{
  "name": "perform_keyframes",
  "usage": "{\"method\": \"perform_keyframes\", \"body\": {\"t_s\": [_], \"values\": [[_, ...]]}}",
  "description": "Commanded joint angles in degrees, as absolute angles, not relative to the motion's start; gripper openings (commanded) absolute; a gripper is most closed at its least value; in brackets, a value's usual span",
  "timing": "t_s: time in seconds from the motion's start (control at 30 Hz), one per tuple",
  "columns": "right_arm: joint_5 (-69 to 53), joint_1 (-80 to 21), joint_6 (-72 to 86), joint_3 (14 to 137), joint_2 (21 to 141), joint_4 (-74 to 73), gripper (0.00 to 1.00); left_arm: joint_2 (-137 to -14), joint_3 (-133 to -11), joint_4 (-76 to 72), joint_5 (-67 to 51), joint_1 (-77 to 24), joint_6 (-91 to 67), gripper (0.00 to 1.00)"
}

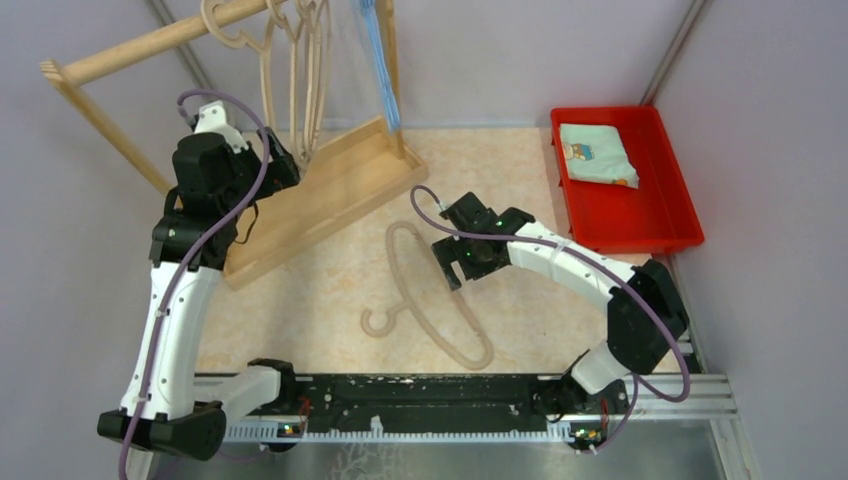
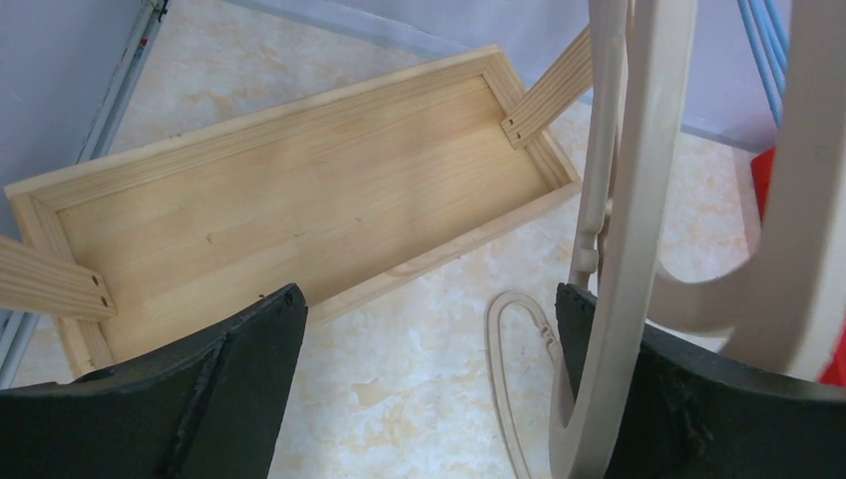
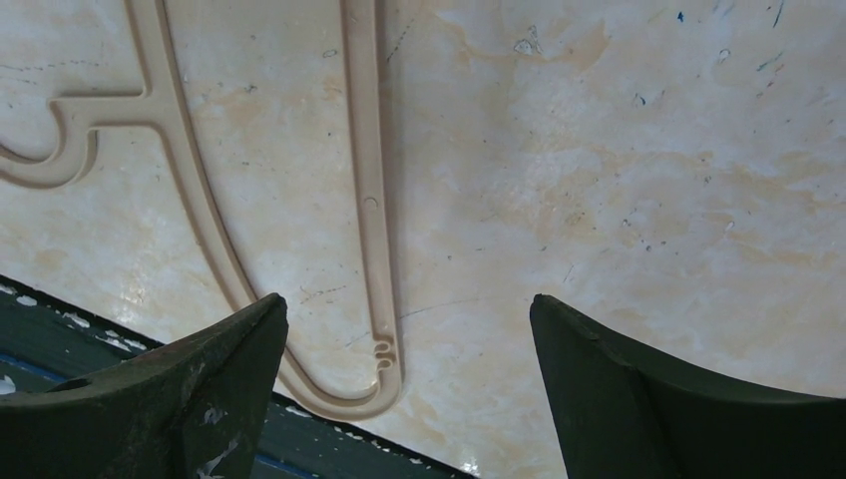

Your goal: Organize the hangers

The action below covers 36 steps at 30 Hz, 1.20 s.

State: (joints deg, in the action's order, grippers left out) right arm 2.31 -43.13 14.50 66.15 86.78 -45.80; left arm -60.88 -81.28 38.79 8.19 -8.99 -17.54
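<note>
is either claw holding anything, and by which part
Neither: left claw open beside a hanging beige hanger; right claw open above the hanger lying flat.

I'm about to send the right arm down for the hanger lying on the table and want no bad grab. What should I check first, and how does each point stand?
1. Right claw open: ok, fingers wide apart.
2. Table hanger between its fingers: ok, though off-centre.
3. Table hanger lying free: ok, nothing on it.
4. Left claw clear of hung beige hangers: cannot tell; one crosses a finger.
5. Room on rail: ok, bare length beside the hangers.
</note>
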Motion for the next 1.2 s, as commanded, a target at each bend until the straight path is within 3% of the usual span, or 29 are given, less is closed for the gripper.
{"method": "perform_keyframes", "body": {"t_s": [0.0, 0.47, 0.77, 1.17], "values": [[3.07, -43.58, 13.80, 69.74, 85.66, -44.68, 0.91, -64.01, -82.73, 34.52, 9.41, -9.32, -17.01, 1.00], [4.62, -43.57, 14.33, 68.97, 83.50, -46.05, 0.91, -73.74, -89.35, 24.37, 15.23, -9.32, -14.59, 1.00], [3.60, -43.51, 14.40, 69.03, 84.61, -44.77, 0.91, -68.25, -88.47, 23.00, 11.89, -9.32, -13.33, 1.00], [2.66, -43.54, 12.83, 71.64, 88.50, -44.41, 0.91, -61.80, -77.59, 14.58, 5.91, -9.32, -12.57, 1.00]]}}
